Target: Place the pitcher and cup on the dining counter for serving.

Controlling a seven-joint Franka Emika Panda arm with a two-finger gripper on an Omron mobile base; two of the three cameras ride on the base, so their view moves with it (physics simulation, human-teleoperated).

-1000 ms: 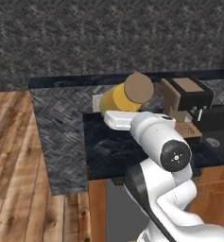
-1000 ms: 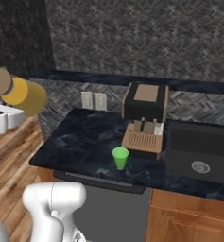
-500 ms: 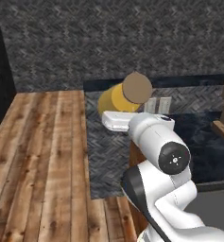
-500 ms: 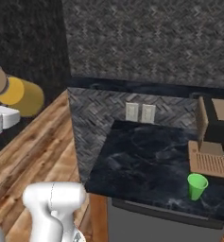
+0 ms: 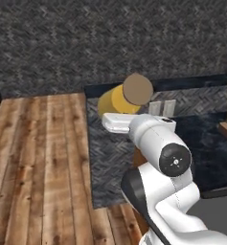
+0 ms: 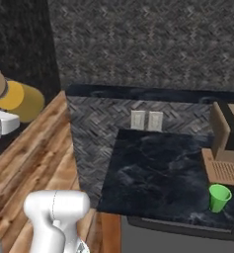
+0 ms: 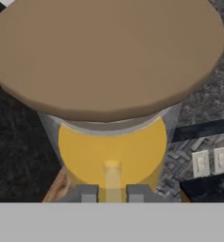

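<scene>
The base has shifted left, so wood floor (image 5: pixel 38 162) now fills more of both base views. The gripper (image 7: pixel 112 193) stays clamped on the pitcher's (image 5: pixel 119 98) handle, tilted above the floor; the cup (image 6: pixel 219 197) sits on the worktop (image 6: pixel 158 173).

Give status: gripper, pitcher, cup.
Gripper shut on pitcher, carried tilted above the wood floor. Cup on worktop by coffee machine. Nothing blocking.
</scene>
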